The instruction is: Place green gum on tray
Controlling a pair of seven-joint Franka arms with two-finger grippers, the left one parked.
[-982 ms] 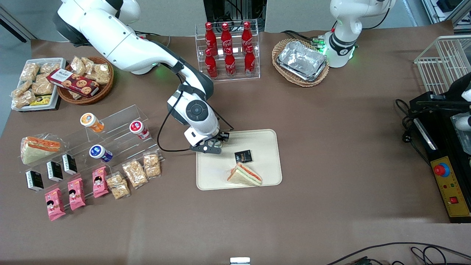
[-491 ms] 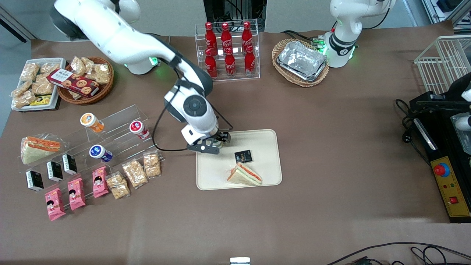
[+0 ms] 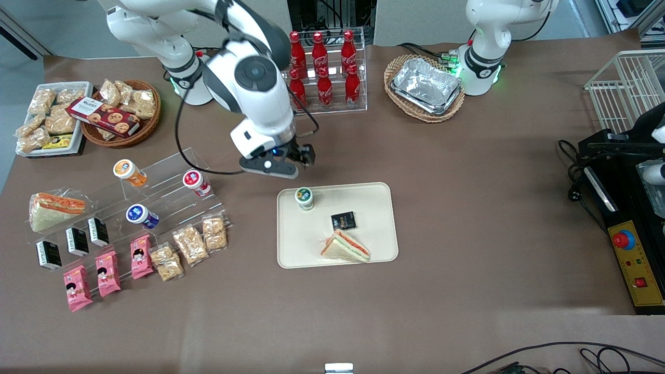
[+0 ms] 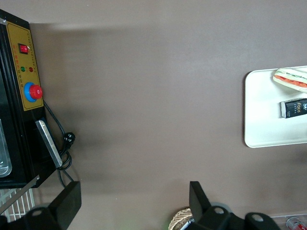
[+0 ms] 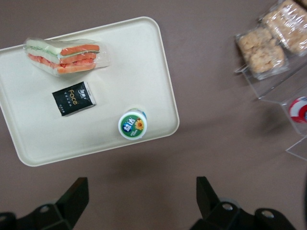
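Green gum [image 3: 305, 197] upright on the cream tray [image 3: 374, 208], lid up, in the tray's corner farthest from the front camera and toward the working arm's end, just inside the low rim. Seen in the right wrist view as a green-rimmed round lid [image 5: 132, 124] standing well within the tray [image 5: 134, 62], touching nothing else. Nearest the front camera on the tray, a wrapped triangular sandwich [image 3: 345, 246]; a little farther, a small black packet [image 3: 343, 221], close to the gum yet apart from it. Farther still, off the tray and raised above the table, the right arm's gripper [image 3: 301, 156]: jaws spread wide, nothing between them, well apart from the bottle. Farthest, a clear rack of red cola bottles [image 3: 322, 67]. Judged from this layout, placing step done, with the bottle at rest where the task wants it and free of the fingers. Next move, most likely, only a clean retreat: up and away without sweeping low across the tray, since even a short, squat bottle so near the rim could tip at a light knock.
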